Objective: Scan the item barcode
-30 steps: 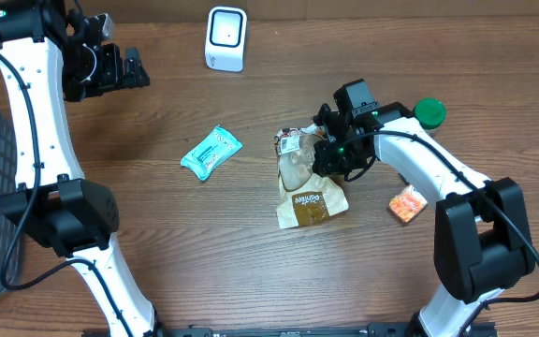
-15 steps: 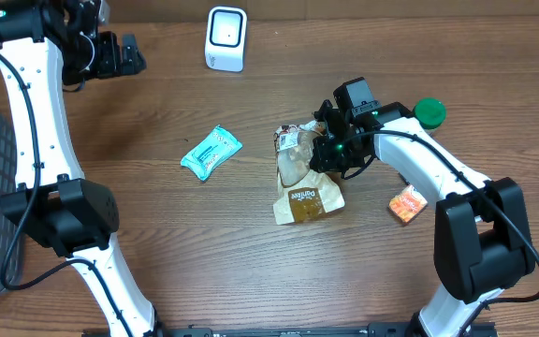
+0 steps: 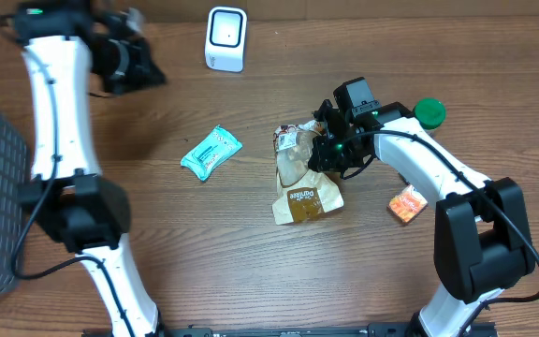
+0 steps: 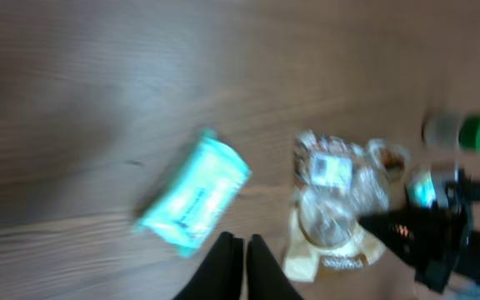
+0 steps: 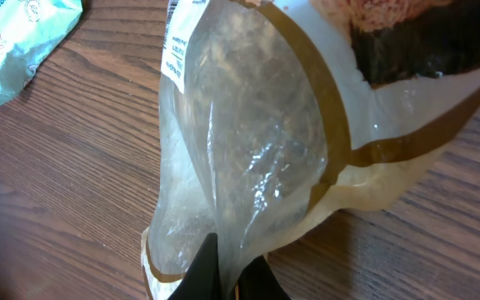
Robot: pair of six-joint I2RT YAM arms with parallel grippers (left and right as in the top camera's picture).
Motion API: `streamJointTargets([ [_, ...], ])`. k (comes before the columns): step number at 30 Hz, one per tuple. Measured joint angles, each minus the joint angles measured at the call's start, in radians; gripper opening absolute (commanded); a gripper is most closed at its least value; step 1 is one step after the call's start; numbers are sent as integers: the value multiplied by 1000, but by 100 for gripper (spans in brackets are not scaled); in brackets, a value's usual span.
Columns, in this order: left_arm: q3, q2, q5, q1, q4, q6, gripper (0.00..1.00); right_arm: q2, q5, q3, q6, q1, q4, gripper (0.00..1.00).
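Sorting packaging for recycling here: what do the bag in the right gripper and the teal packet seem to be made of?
Bag: thin clear plastic film, glossy, shown by glare and crinkles; its tan, brown-banded part looks like printed film or coated paper, hard to tell. Teal packet: likely printed plastic wrapper, slightly shiny, with a flat sealed end.

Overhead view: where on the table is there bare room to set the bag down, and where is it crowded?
Bare wood lies between the white scanner and the green-capped bottle, and on the robot's side of the teal packet and the bag. It is crowded around the bag, bottle and orange packet.
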Motion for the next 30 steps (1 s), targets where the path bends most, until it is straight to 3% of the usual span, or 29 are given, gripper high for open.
streamJointTargets([
  [5,-178,8,34,-171,122,-32,4,0,0,0,7,0,2,4],
  [12,-447,10,102,-372,415,-202,4,0,-29,0,23,-3,10,4],
  [18,-639,10,123,-439,619,-364,4,0,-54,0,27,-14,9,4],
  [22,-707,10,123,-444,670,-421,4,0,-57,0,27,-17,8,4],
  [27,-771,10,106,-445,720,-464,4,0,-69,0,32,-17,2,54],
  [30,-805,10,104,-447,754,-497,4,0,-91,0,32,-18,-4,62],
])
